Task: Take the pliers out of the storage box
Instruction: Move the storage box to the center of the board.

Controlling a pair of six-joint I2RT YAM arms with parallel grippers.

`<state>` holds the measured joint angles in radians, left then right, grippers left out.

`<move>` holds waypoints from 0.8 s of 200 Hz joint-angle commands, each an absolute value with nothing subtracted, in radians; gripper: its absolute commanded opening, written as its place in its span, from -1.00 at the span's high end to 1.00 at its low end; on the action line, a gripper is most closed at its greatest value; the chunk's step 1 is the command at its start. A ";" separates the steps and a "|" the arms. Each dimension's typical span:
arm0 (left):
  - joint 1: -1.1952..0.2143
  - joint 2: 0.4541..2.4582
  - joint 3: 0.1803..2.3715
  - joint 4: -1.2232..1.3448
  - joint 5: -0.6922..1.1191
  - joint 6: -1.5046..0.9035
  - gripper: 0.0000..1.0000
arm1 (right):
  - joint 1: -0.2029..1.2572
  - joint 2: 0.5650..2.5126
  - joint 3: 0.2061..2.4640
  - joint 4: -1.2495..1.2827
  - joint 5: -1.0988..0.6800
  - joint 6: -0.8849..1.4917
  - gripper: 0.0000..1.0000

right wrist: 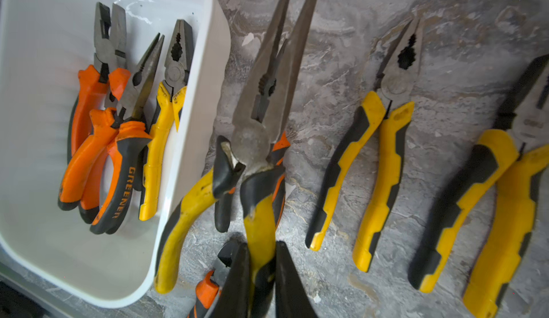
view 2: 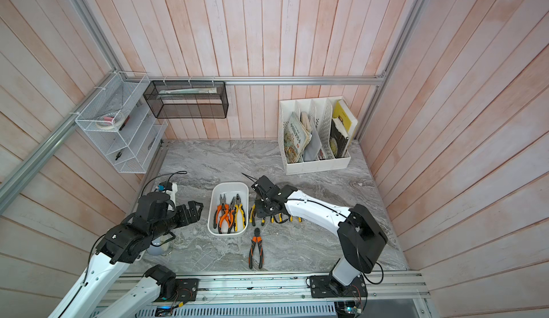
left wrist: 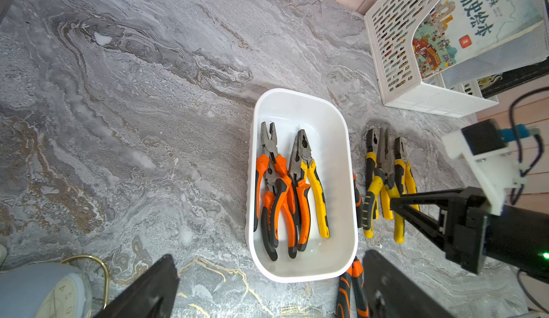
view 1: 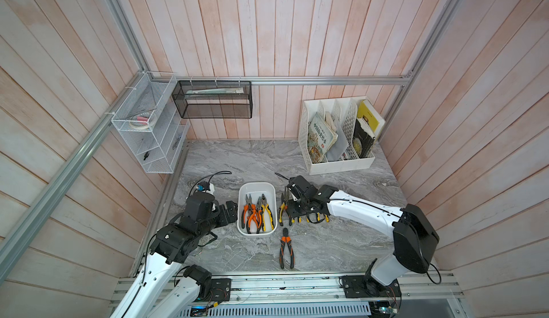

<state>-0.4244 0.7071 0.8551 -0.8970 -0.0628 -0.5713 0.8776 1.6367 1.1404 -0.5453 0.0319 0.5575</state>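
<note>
1. Your left gripper [view 1: 232, 212] sits just left of the storage box [view 1: 258, 186], jaws spread wide and holding nothing. Its forearm reaches in from the near left, with the wrist turned so the fingers face the box's left wall.
2. The storage box is not empty: four pliers [left wrist: 285, 189] lie inside, three orange-handled and one yellow-handled, overlapping. That is the work you have left.
3. Just off the box's near right corner, one orange-handled pliers [view 1: 286, 249] lies out on the table [view 1: 237, 159].
4. Just right of the box, your right gripper [right wrist: 261, 251] is clamped on one handle of the long-nosed yellow pliers [right wrist: 255, 141], outside the box. You cannot tell whether they already rest on the table. The arm comes in from the right, elbow high and wrist tipped down.
5. Further right of the box, more yellow-handled pliers [right wrist: 374, 165] lie in a row, so more than half looks done.
</note>
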 commanded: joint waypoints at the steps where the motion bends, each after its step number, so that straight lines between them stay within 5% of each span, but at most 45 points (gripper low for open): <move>1: -0.422 0.710 0.842 -0.887 -0.064 -0.568 -1.00 | 0.910 1.697 1.207 -0.502 0.015 0.574 1.00; 160: -0.422 0.705 0.842 -0.887 -0.065 -0.565 -1.00 | 0.946 1.944 1.448 -0.370 -0.169 0.633 1.00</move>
